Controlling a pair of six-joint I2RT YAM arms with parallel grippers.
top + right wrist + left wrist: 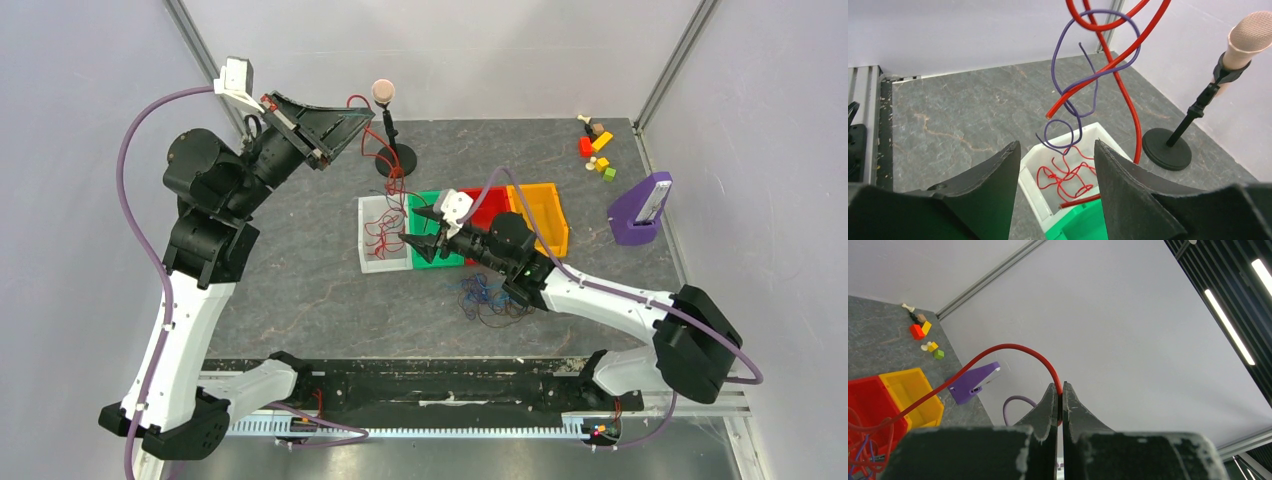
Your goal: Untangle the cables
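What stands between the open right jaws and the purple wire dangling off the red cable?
Nothing visible. The purple wire hangs in open air just ahead of the right jaws, looped around the red cable above the white bin.

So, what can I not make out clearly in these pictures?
Top view: right arm covers part of the blue and black cable pile.
Left wrist view: end of the red cable hides inside the shut left gripper.
Right wrist view: top edge cuts off the red cable.

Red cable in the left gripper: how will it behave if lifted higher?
Probably floppy: the red cable droops in an arc from the shut left gripper. Likely drags others along: a purple cable hangs looped around it.
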